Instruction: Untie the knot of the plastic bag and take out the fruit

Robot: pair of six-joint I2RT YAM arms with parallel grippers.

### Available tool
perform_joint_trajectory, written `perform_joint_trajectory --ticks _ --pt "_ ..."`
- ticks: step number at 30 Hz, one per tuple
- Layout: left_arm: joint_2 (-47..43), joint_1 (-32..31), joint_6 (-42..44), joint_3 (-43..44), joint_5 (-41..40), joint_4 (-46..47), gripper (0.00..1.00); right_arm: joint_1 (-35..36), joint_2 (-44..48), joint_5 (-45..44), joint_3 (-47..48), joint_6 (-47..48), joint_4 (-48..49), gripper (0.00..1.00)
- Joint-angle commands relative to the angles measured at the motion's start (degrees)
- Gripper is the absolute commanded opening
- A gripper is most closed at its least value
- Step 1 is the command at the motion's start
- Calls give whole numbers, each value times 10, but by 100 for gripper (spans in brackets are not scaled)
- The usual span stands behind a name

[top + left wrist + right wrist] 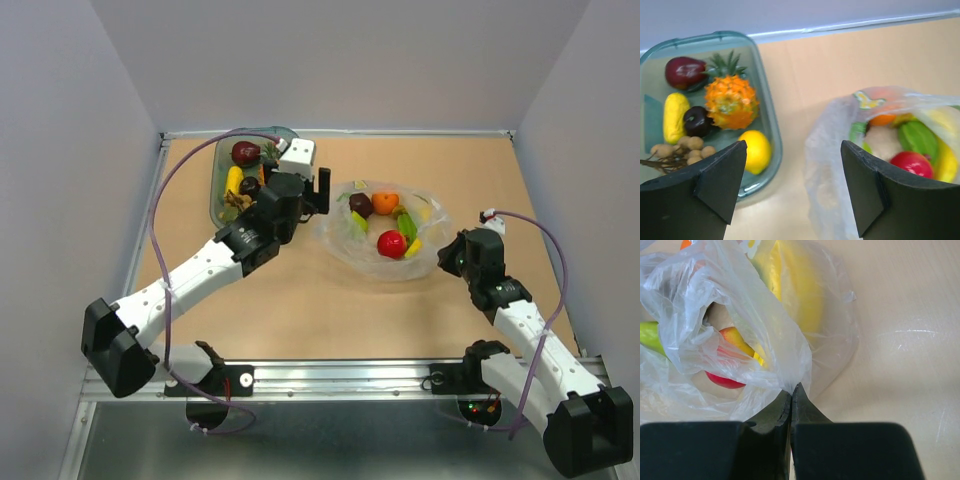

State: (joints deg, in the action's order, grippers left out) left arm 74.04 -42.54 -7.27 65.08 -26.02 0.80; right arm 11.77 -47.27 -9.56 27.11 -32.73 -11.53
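The plastic bag (378, 258) lies at mid-table with its mouth spread open; no knot shows. Inside it are an orange (385, 203), a red apple (391, 244), a dark fruit (360, 205), green pieces (407, 226) and a banana (790, 285). My left gripper (322, 190) is open and empty over the table between the tray and the bag's left edge (835, 170); its fingers (715, 185) straddle bare table and plastic. My right gripper (446, 252) is shut on the plastic bag's right edge (785, 365), with the apple (722, 381) just beyond.
A green-tinted tray (214, 190) stands at the back left, beside my left arm. It holds a pineapple (731, 101), a lemon (755, 150), a dark plum (697, 121), a dark red fruit (685, 71), a yellow piece (676, 116) and brownish balls (685, 145). Grey walls ring the table.
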Motion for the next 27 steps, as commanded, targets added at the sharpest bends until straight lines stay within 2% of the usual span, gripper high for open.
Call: perform_joint_trajectory --ticks 1,9,18,23,27 --pt "-28 -75 31 32 -46 23 87 7 4 -2 -10 13 28 1" --pt "82 -161 20 40 -26 43 87 6 2 -15 -10 14 30 1" --pt "210 -192 -75 86 -16 84 87 6 17 -12 -20 14 33 1" --pt "295 -213 -79 137 -2 108 88 7 28 -5 -29 12 34 0" --pt "327 -214 -74 149 -1 132 88 9 39 -5 -34 9 34 1"
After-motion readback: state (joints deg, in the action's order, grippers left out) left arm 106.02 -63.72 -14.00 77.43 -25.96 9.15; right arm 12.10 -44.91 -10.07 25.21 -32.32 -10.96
